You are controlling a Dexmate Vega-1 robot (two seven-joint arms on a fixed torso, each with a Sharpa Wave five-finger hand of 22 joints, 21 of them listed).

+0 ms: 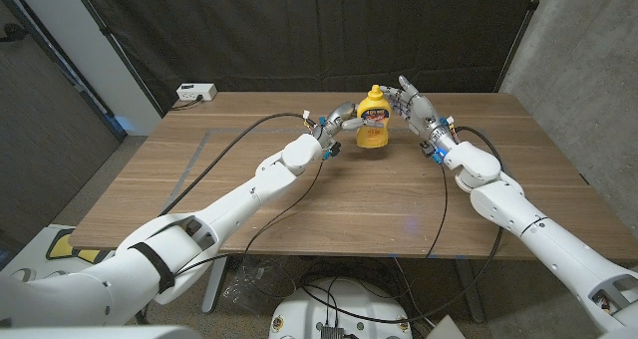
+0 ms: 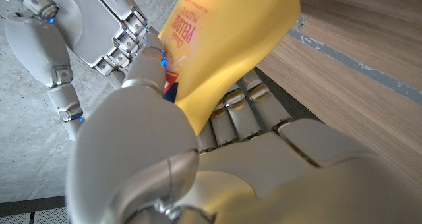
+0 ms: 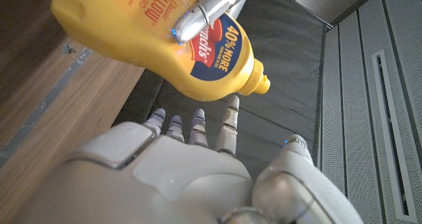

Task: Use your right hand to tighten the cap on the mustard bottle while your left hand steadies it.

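My left hand (image 1: pixel 337 126) grips the yellow plastic mustard bottle (image 1: pixel 373 123), upright at the far middle of the wooden worktop (image 1: pixel 299 194).
My right hand (image 1: pixel 415 108) hovers just beside its yellow cap (image 1: pixel 375 91), fingers spread, holding nothing.

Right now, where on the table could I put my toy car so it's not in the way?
The front half of the table, between the two arms, is bare wood. The corners are bare too, except the far left one. It is crowded at the far middle: the left hand holds the mustard bottle there, and the right hand is open right beside its cap.
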